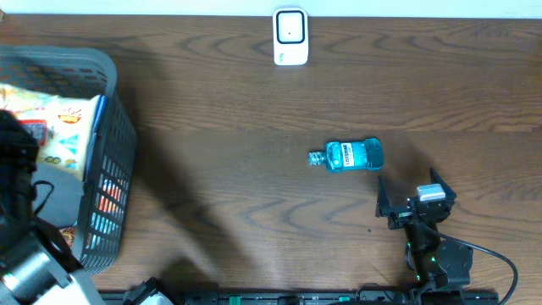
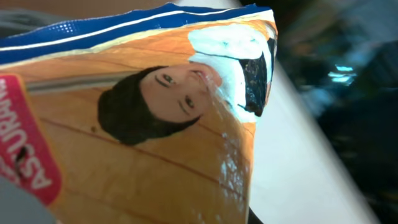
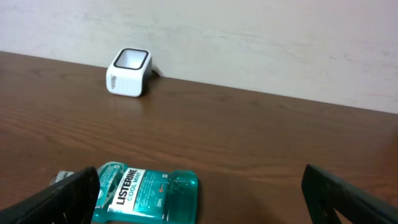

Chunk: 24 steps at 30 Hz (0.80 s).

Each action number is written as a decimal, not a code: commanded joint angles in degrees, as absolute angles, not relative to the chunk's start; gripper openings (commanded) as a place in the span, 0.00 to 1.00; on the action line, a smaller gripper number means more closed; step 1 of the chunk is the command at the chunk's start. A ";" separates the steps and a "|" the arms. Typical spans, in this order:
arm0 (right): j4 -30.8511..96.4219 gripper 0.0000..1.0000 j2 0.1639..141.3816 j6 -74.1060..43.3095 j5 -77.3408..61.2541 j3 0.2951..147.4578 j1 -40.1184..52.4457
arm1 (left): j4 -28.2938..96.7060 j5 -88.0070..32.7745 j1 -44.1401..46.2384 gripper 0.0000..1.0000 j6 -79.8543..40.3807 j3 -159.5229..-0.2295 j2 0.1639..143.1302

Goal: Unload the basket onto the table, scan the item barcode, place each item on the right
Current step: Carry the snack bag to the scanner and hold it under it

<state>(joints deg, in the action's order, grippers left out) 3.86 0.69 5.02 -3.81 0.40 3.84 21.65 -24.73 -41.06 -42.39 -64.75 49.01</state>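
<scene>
Logging containers first, then hands.

1. Basket (image 1: 118,127): grey plastic lattice, standing far out to the left of the right gripper (image 1: 413,193), with the left arm (image 1: 15,161) reaching down over it. Contents: a red snack packet (image 1: 59,127), lying by the near wall. More coloured packaging shows through the side lattice; I cannot tell how many pieces.

2. Snack bag (image 2: 143,124): orange with a blue top edge, a printed face and a pink label patch. It fills the left wrist view, right up against the left gripper.

3. Mouthwash bottle (image 1: 349,155): teal, lying on its side on the table (image 1: 212,102), label up, cap towards the left. It sits just ahead of the right gripper and a little to its left, apart from both fingers.

4. Barcode scanner (image 1: 290,36): white block with a dark window, well beyond the bottle, far ahead of the right gripper at the table's back edge.

5. Left gripper: jaws pressed together. The bag covers its fingers, so I cannot tell whether a fold is pinched.

6. Right gripper: fingers spread wide, holding and touching nothing, low over the table.
</scene>
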 commanded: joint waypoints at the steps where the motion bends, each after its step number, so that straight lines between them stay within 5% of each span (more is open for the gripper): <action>1: 4.08 0.99 0.49 4.34 -3.73 0.32 4.08 | 17.98 -36.03 -35.64 0.08 -47.24 -65.39 46.65; 9: 4.08 0.99 0.49 4.34 -3.73 0.32 4.08 | 17.69 -39.20 -9.69 0.08 -30.22 -64.42 48.97; 16: 4.08 0.99 0.49 4.34 -3.73 0.32 4.08 | 22.46 -24.32 11.03 0.08 -21.12 -63.94 61.69; 24: 4.08 0.99 0.49 4.34 -3.73 0.32 4.08 | 20.99 -13.13 21.10 0.08 -20.40 -63.94 83.24</action>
<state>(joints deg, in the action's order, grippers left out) 3.84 0.69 4.99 -3.84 0.40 3.84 21.82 -19.97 19.59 -22.31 -64.40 77.80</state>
